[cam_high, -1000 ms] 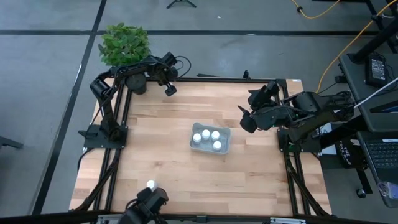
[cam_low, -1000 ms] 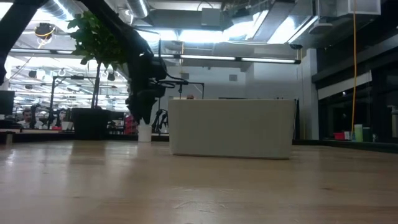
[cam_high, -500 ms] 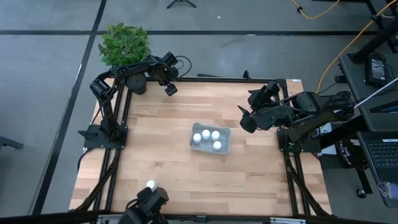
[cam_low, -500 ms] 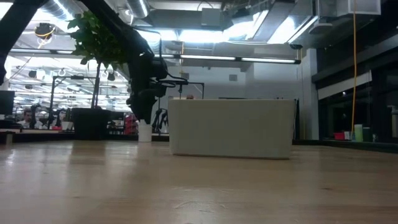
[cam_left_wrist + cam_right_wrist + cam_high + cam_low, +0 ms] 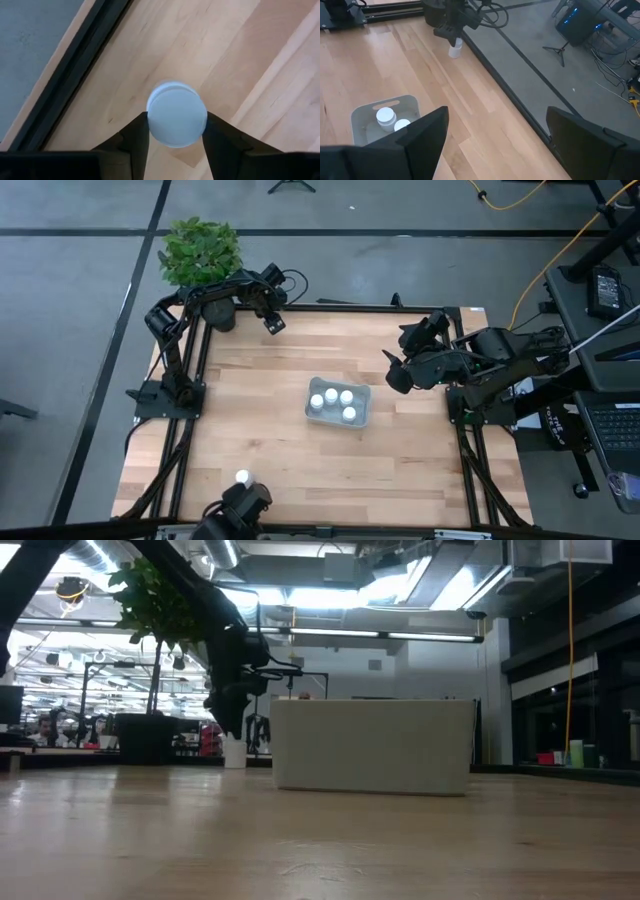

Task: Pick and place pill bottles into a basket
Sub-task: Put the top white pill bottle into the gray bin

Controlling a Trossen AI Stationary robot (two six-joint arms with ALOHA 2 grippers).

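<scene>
My left gripper [image 5: 272, 323] is at the table's far left edge, shut on a white pill bottle [image 5: 176, 121] that stands upright there; the low view shows the same pill bottle [image 5: 233, 751] under the fingers. The pale basket [image 5: 325, 421] sits mid-table with several pill bottles standing in it. Another pill bottle [image 5: 241, 477] stands alone on the wood near the front left edge. My right gripper [image 5: 393, 370] hovers open to the right of the basket, holding nothing. My left gripper pinches the bottle's round cap [image 5: 152, 122] between its two fingers [image 5: 135, 142], one on each opposite side. The fingers come from above, pointing down. The bottle stands upright under them; in the low view its base [image 5: 233, 764] appears level with the tabletop.
A green plant [image 5: 200, 250] in a black pot stands on the table at the far left corner, close to my left arm. Black frame rails [image 5: 190, 420] run along the table's left and right sides. Bare wood [image 5: 260, 400] lies between the left rail and the basket.
</scene>
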